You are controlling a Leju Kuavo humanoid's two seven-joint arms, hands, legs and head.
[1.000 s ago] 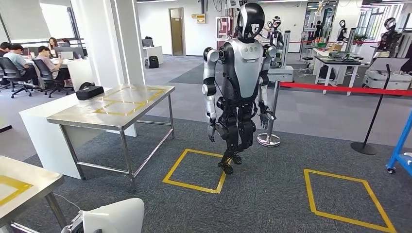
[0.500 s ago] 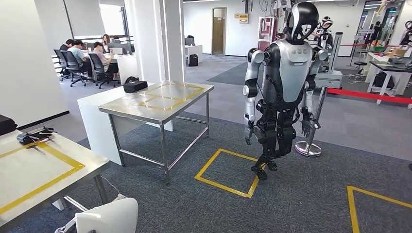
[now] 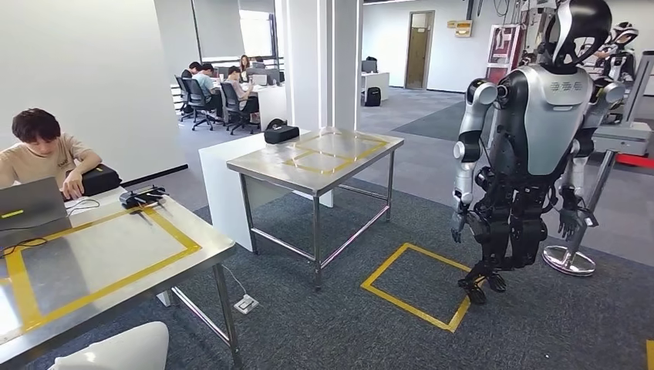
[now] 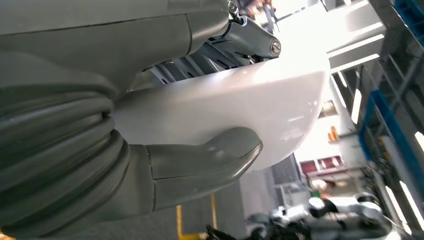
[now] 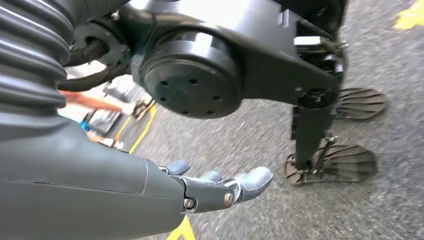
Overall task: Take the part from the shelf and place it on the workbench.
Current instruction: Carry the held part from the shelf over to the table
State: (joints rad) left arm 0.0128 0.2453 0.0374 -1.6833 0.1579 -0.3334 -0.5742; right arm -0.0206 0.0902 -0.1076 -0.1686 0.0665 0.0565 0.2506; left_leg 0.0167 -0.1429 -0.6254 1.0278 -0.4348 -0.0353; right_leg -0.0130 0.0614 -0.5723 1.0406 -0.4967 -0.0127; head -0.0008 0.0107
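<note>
Two steel workbenches (image 3: 324, 166) on grey carpet (image 3: 347, 324), left hand (image 4: 150, 165) gripping white part (image 4: 225, 115), right hand (image 5: 220, 187) empty, fingers apart

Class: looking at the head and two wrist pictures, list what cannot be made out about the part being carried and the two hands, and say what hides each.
- Smooth white rounded part: its whole shape; the head view's bottom edge cuts it, and the left hand covers much of it in the left wrist view.
- Left hand's darker fingers: hidden behind the part.
- Right hand: the grey cover hides its palm; it appears empty.
</note>
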